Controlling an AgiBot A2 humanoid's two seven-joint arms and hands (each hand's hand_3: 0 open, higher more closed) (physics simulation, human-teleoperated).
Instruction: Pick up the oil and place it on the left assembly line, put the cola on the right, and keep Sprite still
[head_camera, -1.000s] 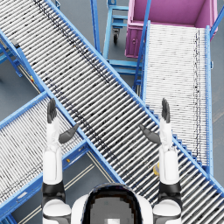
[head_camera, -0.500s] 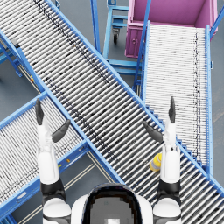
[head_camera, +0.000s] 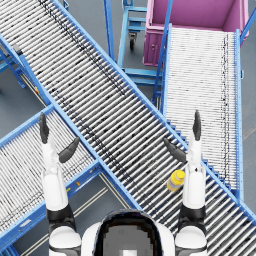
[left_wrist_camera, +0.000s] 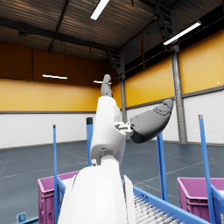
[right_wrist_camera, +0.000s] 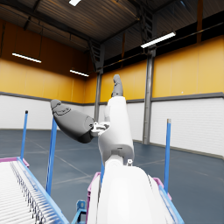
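We see a rounded yellow oil bottle (head_camera: 175, 180) on the ribbed metal conveyor (head_camera: 115, 115), near right. Our left hand (head_camera: 49, 146) is spread; our right hand (head_camera: 192, 147) likewise; both empty.

Both arms are wearing smooth, glossy white shells, the left arm (head_camera: 54, 182) and the right arm (head_camera: 193, 187) alike, each tapering toward the wrist and giving way to a black band near the elbow. The left hand (head_camera: 51, 145) and the right hand (head_camera: 191, 147) are showing up dark grey and matte, with rounded, tapering fingers and a bulbous thumb. In the left wrist view, a small grey metal joint (left_wrist_camera: 121, 127) is linking the white shell to the thumb's base.
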